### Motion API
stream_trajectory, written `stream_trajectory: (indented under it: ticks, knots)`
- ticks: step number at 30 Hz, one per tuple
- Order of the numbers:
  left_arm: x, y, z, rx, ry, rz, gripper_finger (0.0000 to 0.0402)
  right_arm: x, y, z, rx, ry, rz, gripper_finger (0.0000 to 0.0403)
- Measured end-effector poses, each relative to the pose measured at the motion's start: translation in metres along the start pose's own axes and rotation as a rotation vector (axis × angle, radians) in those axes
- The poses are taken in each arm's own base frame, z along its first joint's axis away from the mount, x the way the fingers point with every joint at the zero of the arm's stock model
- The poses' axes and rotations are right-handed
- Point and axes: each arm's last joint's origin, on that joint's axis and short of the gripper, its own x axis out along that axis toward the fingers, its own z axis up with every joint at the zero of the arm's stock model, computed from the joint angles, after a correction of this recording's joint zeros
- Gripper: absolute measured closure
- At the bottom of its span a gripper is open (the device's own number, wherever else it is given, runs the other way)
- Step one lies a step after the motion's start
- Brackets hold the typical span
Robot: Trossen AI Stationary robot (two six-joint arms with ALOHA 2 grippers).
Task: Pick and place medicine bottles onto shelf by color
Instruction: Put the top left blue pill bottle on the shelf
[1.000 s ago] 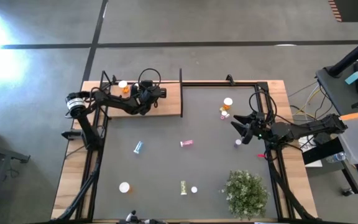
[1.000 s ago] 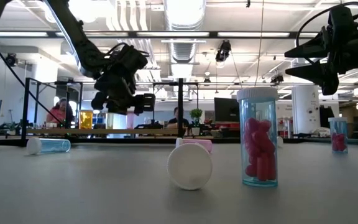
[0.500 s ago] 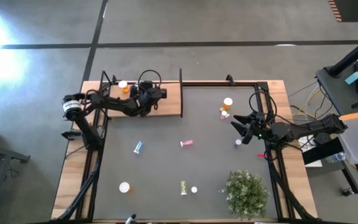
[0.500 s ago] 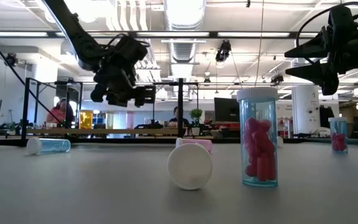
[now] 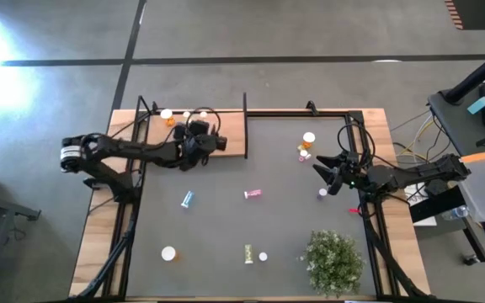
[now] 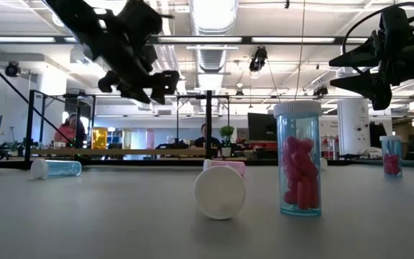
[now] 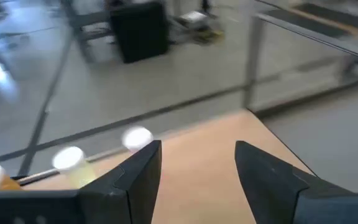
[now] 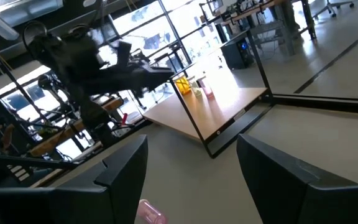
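The shelf point(image 5: 194, 133), a light wooden board, lies at the table's far left. On its far edge stand an orange bottle point(image 5: 167, 116) and two more white-capped bottles point(image 5: 186, 115), which the left wrist view shows as caps point(image 7: 137, 137). My left gripper point(image 5: 220, 143) hangs open above the shelf's near right part, its fingers point(image 7: 143, 167) empty. More medicine bottles lie on the mat: blue point(image 5: 187, 199), pink point(image 5: 253, 194), orange point(image 5: 168, 252), yellow-green point(image 5: 247, 252) and an orange group point(image 5: 306, 147). My right gripper point(image 5: 318, 167) waits open at the right side.
A bushy green plant point(image 5: 333, 261) stands at the near right corner. A black upright post point(image 5: 245, 105) rises at the shelf's right end. In the low view a blue bottle of pink pills point(image 6: 297, 160) stands upright beside a lying white-capped bottle point(image 6: 220, 193).
My left gripper has risen and drawn back from the shelf's far edge toward the table's near edge, tipping up a little. Its fingers stay empty. Two more bottles on the shelf's far edge now show from above where the arm had covered them.
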Motion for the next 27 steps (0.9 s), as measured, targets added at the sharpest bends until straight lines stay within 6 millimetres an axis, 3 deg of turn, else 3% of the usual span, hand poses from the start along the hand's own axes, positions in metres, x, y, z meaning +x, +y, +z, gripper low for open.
stream_trajectory:
  ticks: [4, 9, 27]
  knots:
    - [-0.025, -0.01, -0.011, 0.075, 0.064, -0.123, 0.0213, 0.0, 0.0, 0.0, 0.0, 0.0, 0.0, 0.0165]
    - [-0.042, -0.014, -0.026, 0.005, 0.137, -0.146, 0.0214, 0.0, 0.0, 0.0, 0.0, 0.0, 0.0, 0.0165]
    - [-0.056, 0.001, -0.059, -0.359, 0.813, -0.115, 0.0214, 0.0, 0.0, 0.0, 0.0, 0.0, 0.0, 0.0165]
